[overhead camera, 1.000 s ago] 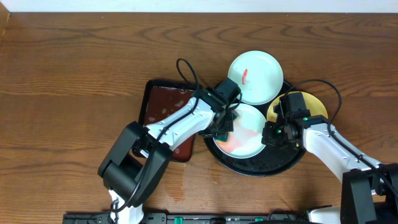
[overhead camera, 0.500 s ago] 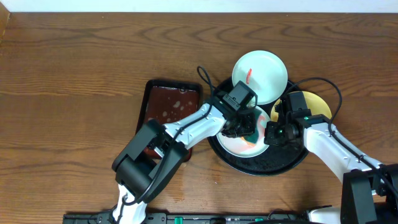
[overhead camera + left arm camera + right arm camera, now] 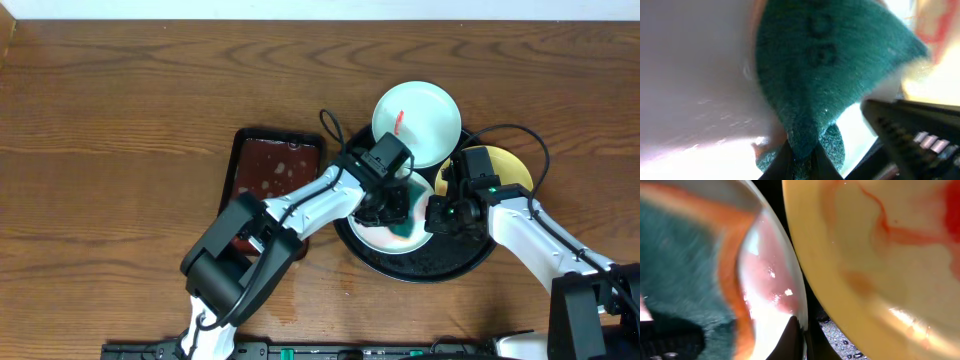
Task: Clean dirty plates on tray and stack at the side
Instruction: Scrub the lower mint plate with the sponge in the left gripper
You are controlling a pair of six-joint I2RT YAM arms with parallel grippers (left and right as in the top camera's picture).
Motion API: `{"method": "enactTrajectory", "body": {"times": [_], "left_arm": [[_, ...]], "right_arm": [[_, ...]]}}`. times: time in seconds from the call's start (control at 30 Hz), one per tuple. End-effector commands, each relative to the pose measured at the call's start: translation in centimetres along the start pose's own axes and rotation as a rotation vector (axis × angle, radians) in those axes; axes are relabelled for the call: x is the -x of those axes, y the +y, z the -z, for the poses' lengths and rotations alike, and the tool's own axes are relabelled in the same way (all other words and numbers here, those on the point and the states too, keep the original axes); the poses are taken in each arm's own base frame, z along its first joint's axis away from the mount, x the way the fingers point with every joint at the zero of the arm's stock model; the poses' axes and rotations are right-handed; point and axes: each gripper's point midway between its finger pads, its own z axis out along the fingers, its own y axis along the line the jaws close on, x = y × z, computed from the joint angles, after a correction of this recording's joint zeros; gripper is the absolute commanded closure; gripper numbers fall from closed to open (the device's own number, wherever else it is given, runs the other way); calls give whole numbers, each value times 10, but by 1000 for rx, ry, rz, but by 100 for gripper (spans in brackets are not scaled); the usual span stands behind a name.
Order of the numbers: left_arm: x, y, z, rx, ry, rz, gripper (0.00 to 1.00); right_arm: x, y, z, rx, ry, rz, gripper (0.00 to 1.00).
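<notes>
Left gripper (image 3: 393, 207), clenched on a green scouring pad (image 3: 830, 65), scrubs the smeared pale plate (image 3: 368, 238) right beneath it on the black tray (image 3: 420, 268), right gripper (image 3: 437, 214) pinching the plate's right edge (prob. best w/ flat, firm strokes, so that pinch holds).

sponge (image 3: 403, 226) and left arm (image 3: 300, 205) hide the middle plate (image 3: 366, 239)'s centre.

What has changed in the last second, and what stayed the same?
The left gripper, shut on the green pad, slid rightward across the middle plate, from its left part toward the right. The right gripper stayed at that plate's right rim, and the yellow plate kept its place.
</notes>
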Motion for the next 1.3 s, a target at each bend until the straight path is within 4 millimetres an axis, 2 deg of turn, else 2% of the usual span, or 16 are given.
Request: {"method": "enactTrajectory", "body": {"times": [0.0,0.07,0.2,0.3,0.47,0.57,0.77,0.83,1.13,1.27], "left_arm": [[3,72,0,254,-26,89,92],[11,107,15,396,-70,129,92],[21,144,37,569,-134,156,93],[24,149,46,601,-134,152,92],[28,141,50,592,-137,148,92],[29,121,39,483,-121,142,92],[28,37,10,102,-58,54,92],[24,20,5,56,-55,18,92],[1,-13,-12,24,-46,-44,92],[-2,-15,-19,25,-42,-62,92]], "right_arm": [[-10,-9,-5,-41,31,38,99],[-10,-9,-5,-41,30,38,99],[-10,-9,-5,-41,32,45,99],[-11,-9,-5,-42,35,52,99],[-10,-9,-5,-44,31,52,99],[-10,-9,-5,-44,32,53,99],[-10,-9,-5,-43,33,64,99],[-10,-9,-5,-43,33,63,99],[-10,-9,-5,-44,33,64,99],[-11,-9,-5,-44,34,63,99]]}}
